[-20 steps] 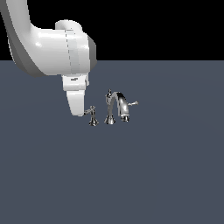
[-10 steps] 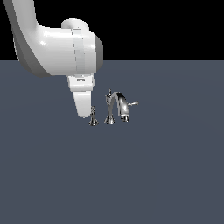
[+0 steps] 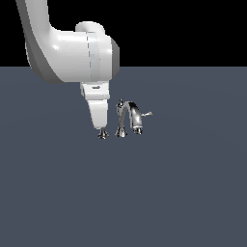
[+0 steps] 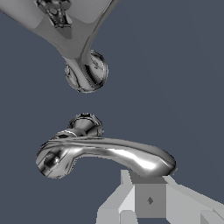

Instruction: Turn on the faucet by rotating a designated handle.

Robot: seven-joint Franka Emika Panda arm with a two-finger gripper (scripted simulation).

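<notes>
The faucet [image 3: 129, 118] is a small chrome set with an arched spout, standing on the grey floor. The handle's flared pedestal [image 3: 102, 134] shows on the exterior view's left of the spout; its lever arm is hidden behind my gripper [image 3: 101, 126], which points straight down onto it. In the wrist view the handle [image 4: 105, 154] is a long chrome lever over its round post, and my gripper [image 4: 148, 194] sits against the lever's free end, its fingers together in one block. The spout's base [image 4: 86, 72] lies beyond. A short thin lever [image 3: 147, 114] sticks out on the far side.
The grey floor [image 3: 183, 193] runs flat all round the faucet. My white arm [image 3: 72, 53] rises above the handle toward the exterior view's upper left.
My gripper has moved toward the exterior view's right and come over the handle, whose lever arm is now hidden behind it. The faucet has not visibly moved.
</notes>
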